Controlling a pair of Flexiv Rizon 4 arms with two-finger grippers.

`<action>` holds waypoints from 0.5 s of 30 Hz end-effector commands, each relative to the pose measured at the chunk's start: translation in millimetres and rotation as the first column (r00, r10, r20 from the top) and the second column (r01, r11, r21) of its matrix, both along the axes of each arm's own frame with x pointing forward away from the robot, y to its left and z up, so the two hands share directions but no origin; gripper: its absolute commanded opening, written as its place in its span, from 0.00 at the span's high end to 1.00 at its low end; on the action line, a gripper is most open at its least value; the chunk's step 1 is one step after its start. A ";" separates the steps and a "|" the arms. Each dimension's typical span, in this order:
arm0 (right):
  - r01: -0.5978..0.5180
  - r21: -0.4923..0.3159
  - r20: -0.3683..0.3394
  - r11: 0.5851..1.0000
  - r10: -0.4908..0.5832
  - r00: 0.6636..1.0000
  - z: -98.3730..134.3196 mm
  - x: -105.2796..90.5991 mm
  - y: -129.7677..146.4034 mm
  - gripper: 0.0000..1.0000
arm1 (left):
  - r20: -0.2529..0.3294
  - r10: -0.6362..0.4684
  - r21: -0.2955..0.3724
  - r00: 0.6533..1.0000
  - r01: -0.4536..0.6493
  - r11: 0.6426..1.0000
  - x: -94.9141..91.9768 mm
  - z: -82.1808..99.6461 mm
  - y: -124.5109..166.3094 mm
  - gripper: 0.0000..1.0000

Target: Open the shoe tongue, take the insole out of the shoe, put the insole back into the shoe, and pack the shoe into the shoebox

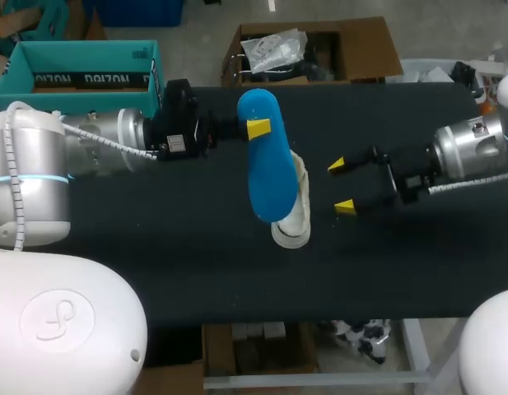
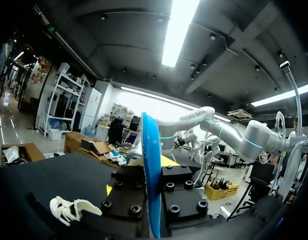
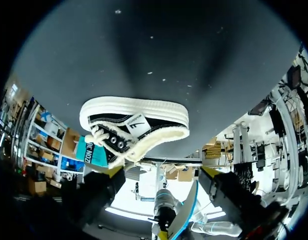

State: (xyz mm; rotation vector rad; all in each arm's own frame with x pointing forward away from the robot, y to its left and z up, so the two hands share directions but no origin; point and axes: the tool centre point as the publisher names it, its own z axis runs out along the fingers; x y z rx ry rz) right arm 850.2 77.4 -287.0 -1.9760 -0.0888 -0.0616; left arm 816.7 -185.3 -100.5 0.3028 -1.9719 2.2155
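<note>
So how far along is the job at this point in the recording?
Done: the blue insole is out of the shoe, so the tongue was presumably opened. In hand: the left gripper is shut on the insole, holding it above the shoe; the right gripper is open beside the shoe. Left: putting the insole back and packing the shoe into the teal shoebox at the table's far left corner.

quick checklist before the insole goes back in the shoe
1. Left gripper shut on the blue insole: ok.
2. Insole fully out of the shoe: ok.
3. Right gripper open, empty, beside the shoe: ok.
4. Shoe steadied by a gripper: not ok, nothing holds it.
5. Tongue pulled open enough: cannot tell.
6. Shoebox open: ok.
</note>
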 end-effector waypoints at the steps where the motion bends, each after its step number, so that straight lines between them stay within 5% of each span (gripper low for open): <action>1: 0.000 0.001 -0.025 1.000 0.000 1.000 4.6 -3.0 1.3 0.00 | 0.063 0.024 0.005 0.998 -0.024 1.000 1.5 -7.3 -4.4 1.00; 5: -0.002 0.038 -0.063 0.999 0.005 0.998 2.6 -5.8 5.6 0.00 | 0.187 0.018 -0.030 0.982 -0.012 0.999 3.6 -20.7 -11.0 1.00; 15: 0.002 0.114 -0.096 0.993 0.009 0.995 4.6 -11.0 23.1 0.00 | 0.318 0.010 -0.090 0.948 0.020 0.996 10.3 -44.6 -37.2 1.00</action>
